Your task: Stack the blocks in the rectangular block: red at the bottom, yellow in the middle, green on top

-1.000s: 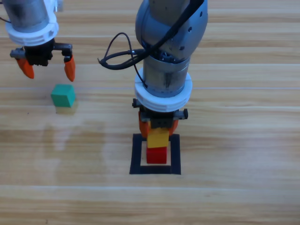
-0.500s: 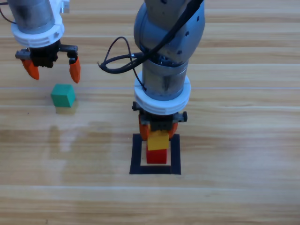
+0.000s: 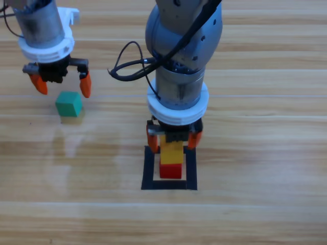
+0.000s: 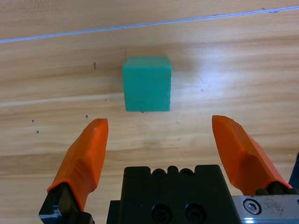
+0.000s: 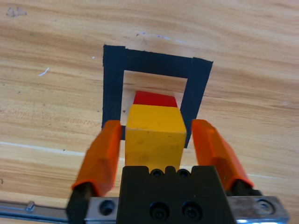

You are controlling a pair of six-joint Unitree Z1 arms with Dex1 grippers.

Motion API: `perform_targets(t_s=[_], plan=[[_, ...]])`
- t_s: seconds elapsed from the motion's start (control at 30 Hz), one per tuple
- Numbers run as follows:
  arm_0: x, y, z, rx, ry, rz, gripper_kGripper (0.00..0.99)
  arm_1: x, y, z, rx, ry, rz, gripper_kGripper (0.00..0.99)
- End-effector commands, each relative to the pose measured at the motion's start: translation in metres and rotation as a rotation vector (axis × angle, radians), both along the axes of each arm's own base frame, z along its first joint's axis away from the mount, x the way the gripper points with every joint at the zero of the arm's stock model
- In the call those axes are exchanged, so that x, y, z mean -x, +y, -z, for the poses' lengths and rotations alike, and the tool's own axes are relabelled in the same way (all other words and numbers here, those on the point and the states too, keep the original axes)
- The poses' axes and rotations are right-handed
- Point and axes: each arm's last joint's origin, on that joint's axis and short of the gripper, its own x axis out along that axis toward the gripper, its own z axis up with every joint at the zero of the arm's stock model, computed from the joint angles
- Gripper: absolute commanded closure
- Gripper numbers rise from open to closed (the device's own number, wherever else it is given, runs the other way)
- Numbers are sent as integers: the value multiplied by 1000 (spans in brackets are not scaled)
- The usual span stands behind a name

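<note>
The yellow cube (image 3: 172,151) rests on the red cube (image 3: 170,171) inside the black tape rectangle (image 3: 148,168). My right gripper (image 3: 172,138) straddles the yellow cube (image 5: 153,135) with its jaws open and a small gap on each side. Just the top edge of the red cube (image 5: 155,99) peeks out beyond the yellow one, within the rectangle (image 5: 113,84). The green cube (image 3: 68,103) lies on the table at the left. My left gripper (image 3: 62,84) hangs open just behind it; the left wrist view has the green cube (image 4: 146,84) ahead of the spread jaws of the left gripper (image 4: 160,122).
A black cable (image 3: 125,64) loops off the right arm's left side. Bare wooden table (image 3: 255,153) lies to the right of the rectangle, in front of it, and between the two arms.
The right gripper's jaws have opened off the yellow cube, leaving it on the red one. The left gripper has moved down and slightly right, closer to the green cube.
</note>
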Motion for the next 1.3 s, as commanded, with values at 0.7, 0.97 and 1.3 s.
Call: perform_targets(t_s=[0.7, 0.97, 1.3], plan=[[-7, 11, 72, -20, 54, -14, 47, 108, -173, -117, -516, -466, -233, 0], [-15, 15, 79, -19, 47, -14, 48, 144, -248, -102, -567, -587, -344, 0], [-19, 23, 87, -19, 52, -17, 372, 150, -259, -93, -499, -632, -423, 0]])
